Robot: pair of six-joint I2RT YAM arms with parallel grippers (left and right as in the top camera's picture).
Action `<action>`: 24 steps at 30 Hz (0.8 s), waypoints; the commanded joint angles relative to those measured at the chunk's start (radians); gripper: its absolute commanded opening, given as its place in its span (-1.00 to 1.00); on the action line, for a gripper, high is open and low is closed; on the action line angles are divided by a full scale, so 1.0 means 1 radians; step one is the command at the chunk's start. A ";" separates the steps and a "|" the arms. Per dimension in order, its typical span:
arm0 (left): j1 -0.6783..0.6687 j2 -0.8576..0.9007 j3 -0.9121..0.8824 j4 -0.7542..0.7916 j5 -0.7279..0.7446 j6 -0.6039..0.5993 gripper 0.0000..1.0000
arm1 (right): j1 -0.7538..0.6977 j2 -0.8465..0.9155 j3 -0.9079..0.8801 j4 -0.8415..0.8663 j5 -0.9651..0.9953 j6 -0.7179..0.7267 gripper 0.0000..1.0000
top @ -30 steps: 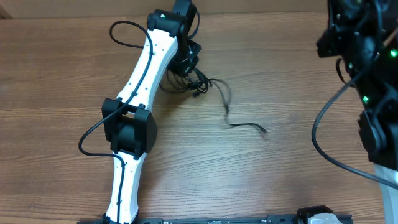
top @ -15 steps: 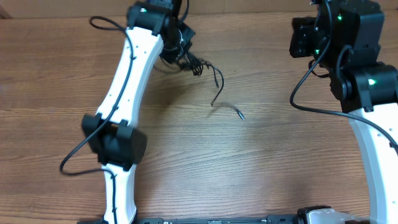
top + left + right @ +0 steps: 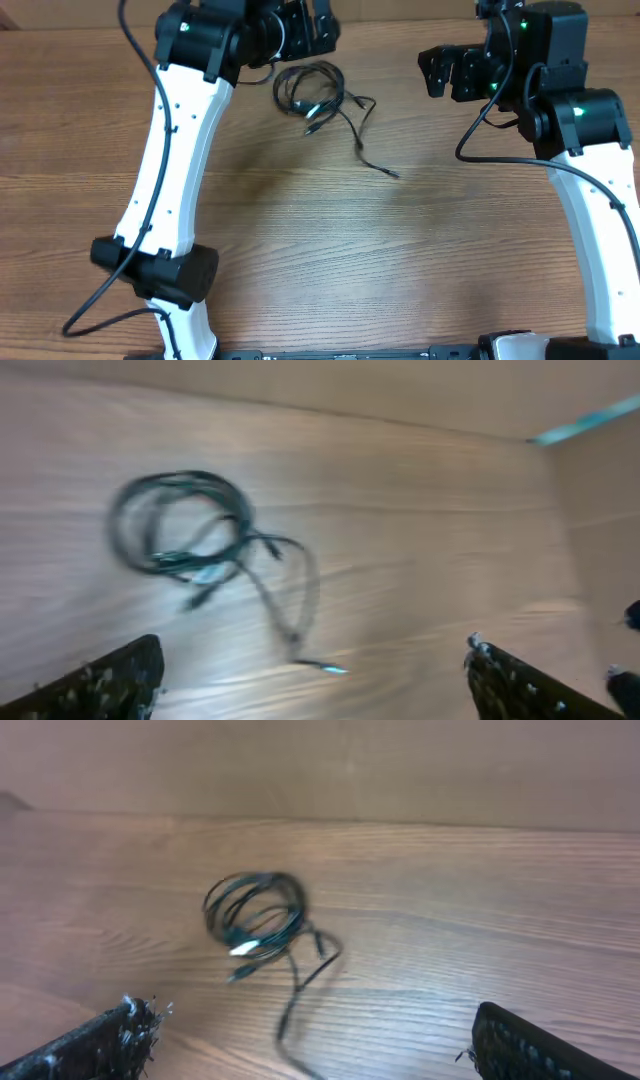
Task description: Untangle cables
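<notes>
Now the cables (image 3: 318, 95) lie coiled, untouched, near the table's (image 3: 300, 250) far edge. The left gripper (image 3: 318, 30) and right gripper (image 3: 442, 72) face them, jaws spread wide and empty, probably readying separate grabs.

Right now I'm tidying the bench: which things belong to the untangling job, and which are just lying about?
Job: cables; left pincer, open; right pincer, open.
Not the job: wooden table; thick wires on the arms.

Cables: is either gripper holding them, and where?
Nothing held. Cables lie loose on the table; left gripper and right gripper open, clear of them.
</notes>
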 commanded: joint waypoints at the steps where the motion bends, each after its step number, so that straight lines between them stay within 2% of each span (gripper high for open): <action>1: 0.000 -0.099 0.010 -0.017 -0.254 0.107 1.00 | 0.016 0.061 -0.041 0.025 -0.118 -0.009 1.00; 6: 0.000 -0.188 0.010 -0.055 -0.425 0.090 1.00 | 0.080 0.182 -0.087 0.169 -0.179 -0.084 1.00; 8: 0.000 -0.226 0.010 -0.085 -0.471 0.060 1.00 | 0.113 0.242 -0.087 0.261 -0.179 -0.084 1.00; 9: 0.000 -0.256 0.010 -0.118 -0.495 0.035 1.00 | 0.142 0.294 -0.087 0.365 -0.175 -0.084 1.00; 19: -0.002 -0.319 0.010 -0.295 -0.470 0.034 1.00 | 0.249 0.560 -0.087 0.871 -0.019 -0.083 1.00; 24: -0.002 -0.319 0.010 -0.357 -0.468 0.034 1.00 | 0.258 0.693 -0.086 1.000 0.063 -0.029 1.00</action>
